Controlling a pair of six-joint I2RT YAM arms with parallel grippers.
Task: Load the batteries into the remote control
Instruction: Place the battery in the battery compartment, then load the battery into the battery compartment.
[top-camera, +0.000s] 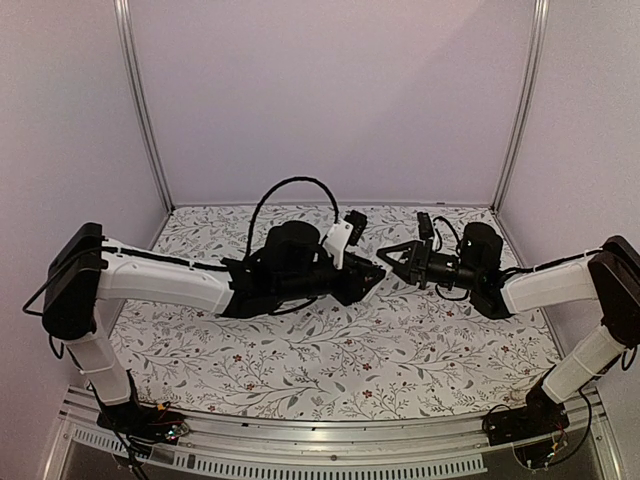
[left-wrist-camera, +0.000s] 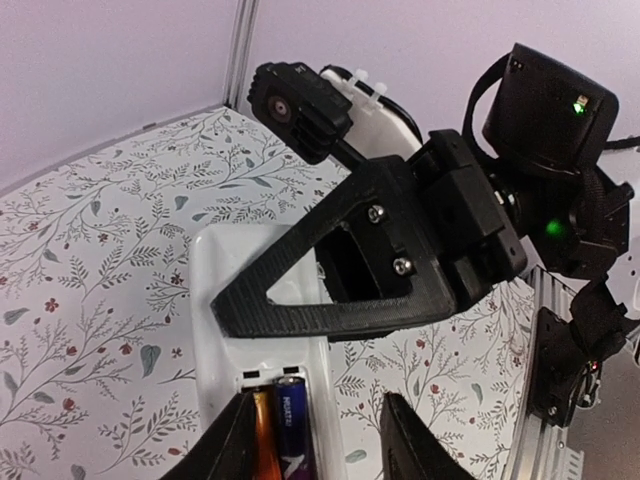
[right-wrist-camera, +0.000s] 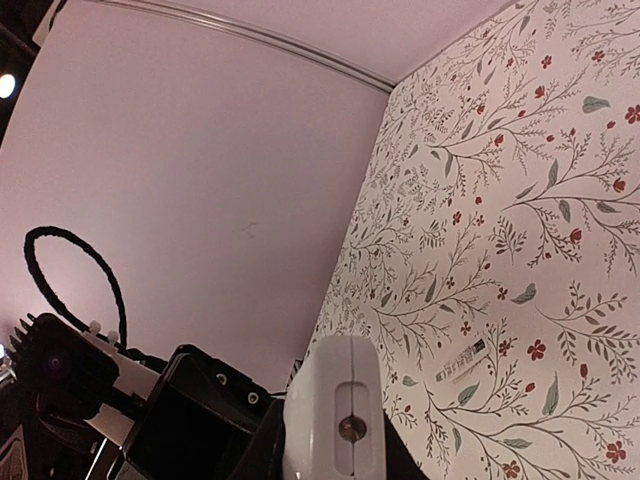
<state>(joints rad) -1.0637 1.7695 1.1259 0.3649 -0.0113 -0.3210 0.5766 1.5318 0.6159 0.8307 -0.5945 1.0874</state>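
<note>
The white remote control (left-wrist-camera: 212, 300) hangs in the air with its back up and its battery bay uncovered. Two batteries lie side by side in the bay, an orange one (left-wrist-camera: 264, 440) and a dark one (left-wrist-camera: 293, 425). My right gripper (right-wrist-camera: 335, 455) is shut on the remote (right-wrist-camera: 335, 400); its triangular black finger (left-wrist-camera: 330, 312) lies across the remote's back. My left gripper (left-wrist-camera: 320, 455) is open and straddles the bay end. Its left finger overlaps the orange battery and its right finger stands clear of the remote. In the top view both grippers (top-camera: 368, 278) (top-camera: 392, 262) meet above mid-table.
A floral mat (top-camera: 330, 350) covers the table, with a small printed label (right-wrist-camera: 460, 362) on it. Pale walls and aluminium posts (top-camera: 140, 100) close the back and sides. A black cable loop (top-camera: 290, 190) arches over the left arm.
</note>
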